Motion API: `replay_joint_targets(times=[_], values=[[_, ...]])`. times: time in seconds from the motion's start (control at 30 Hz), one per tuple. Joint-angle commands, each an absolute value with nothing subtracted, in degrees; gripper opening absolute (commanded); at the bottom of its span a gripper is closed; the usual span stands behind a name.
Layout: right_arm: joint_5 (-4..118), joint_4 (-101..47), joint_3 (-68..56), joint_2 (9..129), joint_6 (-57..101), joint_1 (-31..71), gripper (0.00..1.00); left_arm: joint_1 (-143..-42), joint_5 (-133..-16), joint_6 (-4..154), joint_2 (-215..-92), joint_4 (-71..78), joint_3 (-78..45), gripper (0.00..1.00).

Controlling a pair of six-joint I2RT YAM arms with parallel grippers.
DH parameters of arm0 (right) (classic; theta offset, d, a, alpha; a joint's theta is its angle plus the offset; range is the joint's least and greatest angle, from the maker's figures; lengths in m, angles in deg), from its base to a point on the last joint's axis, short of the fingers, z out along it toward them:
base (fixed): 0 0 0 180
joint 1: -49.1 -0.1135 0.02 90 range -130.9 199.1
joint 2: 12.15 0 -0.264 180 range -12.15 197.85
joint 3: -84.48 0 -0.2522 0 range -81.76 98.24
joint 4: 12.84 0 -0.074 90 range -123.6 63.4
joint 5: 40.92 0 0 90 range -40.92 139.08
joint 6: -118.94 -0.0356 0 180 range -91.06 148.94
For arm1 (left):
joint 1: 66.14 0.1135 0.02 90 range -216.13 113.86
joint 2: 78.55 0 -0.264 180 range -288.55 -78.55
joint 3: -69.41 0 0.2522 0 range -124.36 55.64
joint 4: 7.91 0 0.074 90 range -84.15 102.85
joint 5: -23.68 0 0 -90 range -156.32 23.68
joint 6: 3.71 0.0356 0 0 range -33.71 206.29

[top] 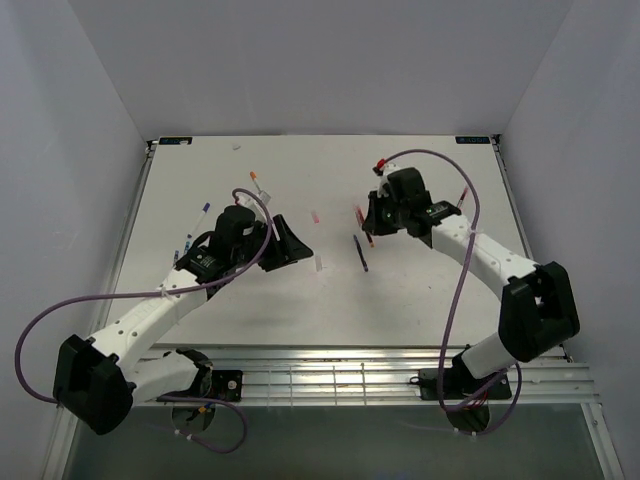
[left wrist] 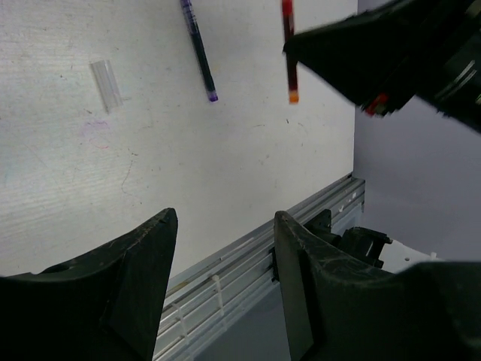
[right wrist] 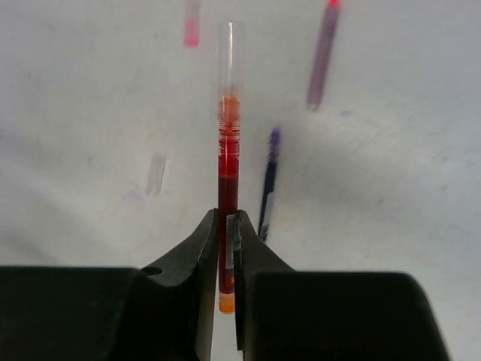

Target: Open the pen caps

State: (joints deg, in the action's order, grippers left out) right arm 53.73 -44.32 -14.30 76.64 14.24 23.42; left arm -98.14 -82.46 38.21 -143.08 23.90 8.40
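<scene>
**Right gripper clamped on a red pen, cap still on**

The right gripper (right wrist: 228, 224) is pinched tight on a red pen (right wrist: 228, 162), whose barrel points away from the wrist camera. The pale translucent cap (right wrist: 231, 53) sits on the pen's far end, and the orange butt pokes out behind the fingers. The pen is well above the white table (top: 420, 300), near a purple pen (right wrist: 268, 177) lying flat. A loose clear cap (left wrist: 107, 84) lies further left. The left gripper (left wrist: 225, 226) hovers nearby, jaws standing apart, gripping nothing.
</scene>
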Motion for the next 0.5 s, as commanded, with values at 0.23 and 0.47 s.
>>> replay_joint_targets(times=[0.23,0.47], values=[[54.1,-35.7,-41.2,57.3,2.1,-0.5,0.08,-98.3,-82.9,30.0,-132.5,25.5,13.8,0.61],[53.0,-29.5,-46.6,52.8,-5.1,-10.2,0.08,-98.4,-85.3,30.2,-132.3,25.9,16.2,0.61]])
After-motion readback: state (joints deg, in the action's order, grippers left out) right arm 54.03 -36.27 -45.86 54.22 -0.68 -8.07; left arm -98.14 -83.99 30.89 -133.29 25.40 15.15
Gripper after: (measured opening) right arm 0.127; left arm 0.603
